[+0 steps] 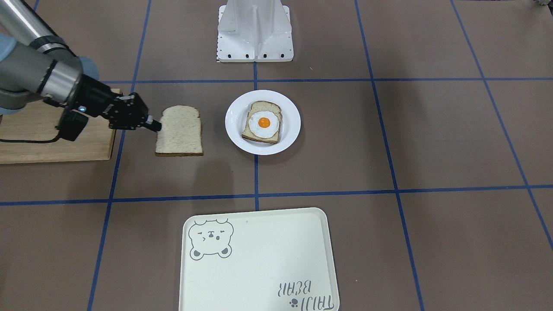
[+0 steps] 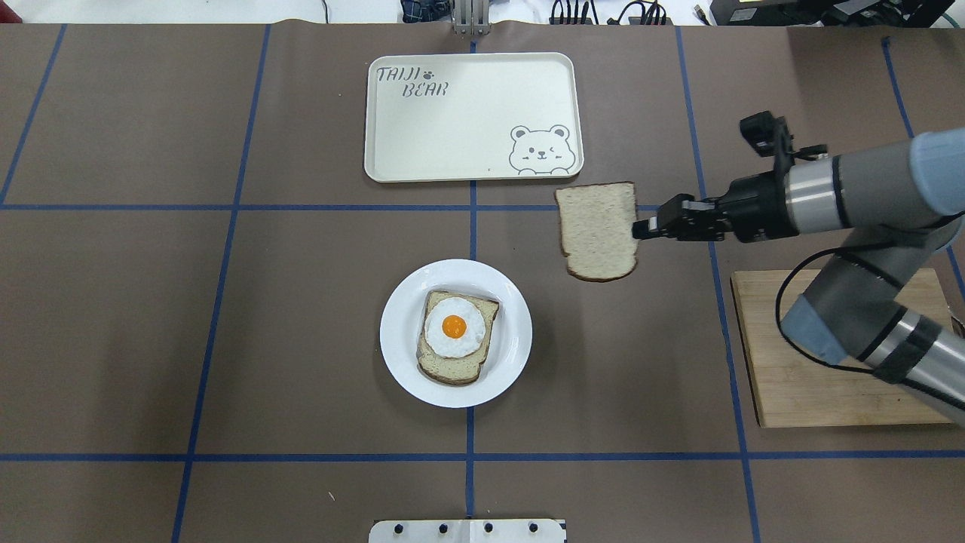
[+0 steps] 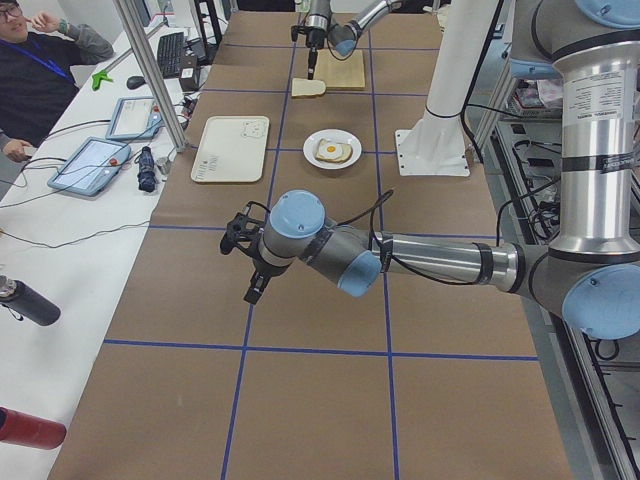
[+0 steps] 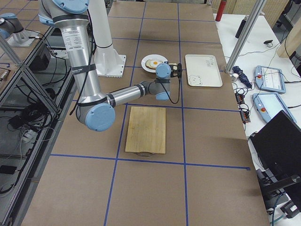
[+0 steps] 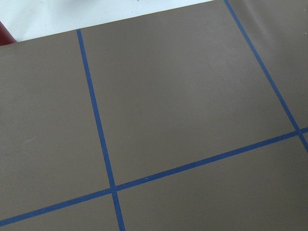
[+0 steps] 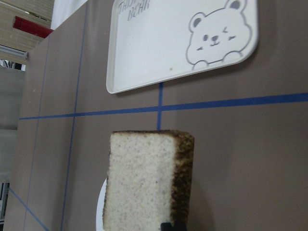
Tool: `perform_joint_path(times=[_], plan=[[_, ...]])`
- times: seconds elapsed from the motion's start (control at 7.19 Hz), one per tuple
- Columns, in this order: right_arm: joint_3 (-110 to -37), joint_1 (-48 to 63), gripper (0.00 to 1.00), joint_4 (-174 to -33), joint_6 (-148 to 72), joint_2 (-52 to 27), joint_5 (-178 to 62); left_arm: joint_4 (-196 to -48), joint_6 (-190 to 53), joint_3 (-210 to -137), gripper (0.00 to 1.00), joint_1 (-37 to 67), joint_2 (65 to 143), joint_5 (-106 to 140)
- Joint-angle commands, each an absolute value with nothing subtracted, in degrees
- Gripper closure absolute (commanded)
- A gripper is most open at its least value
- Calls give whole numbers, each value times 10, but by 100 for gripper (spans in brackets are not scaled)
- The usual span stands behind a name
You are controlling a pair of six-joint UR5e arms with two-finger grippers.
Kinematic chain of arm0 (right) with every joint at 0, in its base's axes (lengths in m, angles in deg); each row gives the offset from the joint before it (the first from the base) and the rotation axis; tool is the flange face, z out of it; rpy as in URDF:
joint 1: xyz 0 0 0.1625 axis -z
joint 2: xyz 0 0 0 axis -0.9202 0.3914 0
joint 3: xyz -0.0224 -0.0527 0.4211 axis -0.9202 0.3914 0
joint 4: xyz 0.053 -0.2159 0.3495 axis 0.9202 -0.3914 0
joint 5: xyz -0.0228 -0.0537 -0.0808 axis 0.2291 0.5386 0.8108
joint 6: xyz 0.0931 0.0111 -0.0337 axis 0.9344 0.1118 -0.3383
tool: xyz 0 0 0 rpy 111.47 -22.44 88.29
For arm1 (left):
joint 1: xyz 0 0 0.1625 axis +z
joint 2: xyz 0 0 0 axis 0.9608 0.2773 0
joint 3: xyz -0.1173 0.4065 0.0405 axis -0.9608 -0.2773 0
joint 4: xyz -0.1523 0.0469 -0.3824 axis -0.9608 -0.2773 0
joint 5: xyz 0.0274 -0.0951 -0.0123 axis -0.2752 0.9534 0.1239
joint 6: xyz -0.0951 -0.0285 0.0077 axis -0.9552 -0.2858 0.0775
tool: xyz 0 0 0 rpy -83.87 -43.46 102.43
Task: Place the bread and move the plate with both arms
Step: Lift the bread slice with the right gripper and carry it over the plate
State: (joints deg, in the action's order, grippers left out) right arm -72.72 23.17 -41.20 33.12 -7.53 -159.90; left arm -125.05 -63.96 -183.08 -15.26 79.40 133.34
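Brown surface (image 2: 226, 339) gridded with blue tape (image 2: 469, 452), and a white base stand (image 1: 255, 34) on the robot's edge. Off to one side there's a white bench (image 3: 60, 270) with tablets and cables, and a person (image 3: 40, 75) sitting at it.

From overhead, the plate (image 2: 399, 354) sits mid-surface with an egg-topped slice (image 2: 454, 335) on it. The cream bear tray (image 2: 452, 128) is at its 12 o'clock and the wooden cutting board (image 2: 791, 377) is around its 3.

The right pincer (image 2: 641, 226) is squeezed down to about a slice's thickness, pinching the bread (image 2: 599, 230) by one crust edge. The slice is up off the surface at roughly 2 o'clock from the plate, touching neither plate nor tray.

The left pincer (image 3: 251, 292) hovers over the surface, well apart from all that. It only shows in the side view, with its fingers wide open.
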Motion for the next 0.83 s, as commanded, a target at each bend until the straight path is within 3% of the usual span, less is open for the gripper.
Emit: perform_joint_path(times=[0.0, 0.42, 0.7], plan=[[-765, 355, 100, -465, 342, -108, -1440, -1250, -644, -1827, 1, -152, 794, 1333], [-794, 487, 100, -630, 343, -171, -1266, -1250, -644, -1824, 1, -152, 792, 1333], [-792, 496, 100, -653, 341, -163, -1262, -1250, -644, -1824, 1, -152, 790, 1333]])
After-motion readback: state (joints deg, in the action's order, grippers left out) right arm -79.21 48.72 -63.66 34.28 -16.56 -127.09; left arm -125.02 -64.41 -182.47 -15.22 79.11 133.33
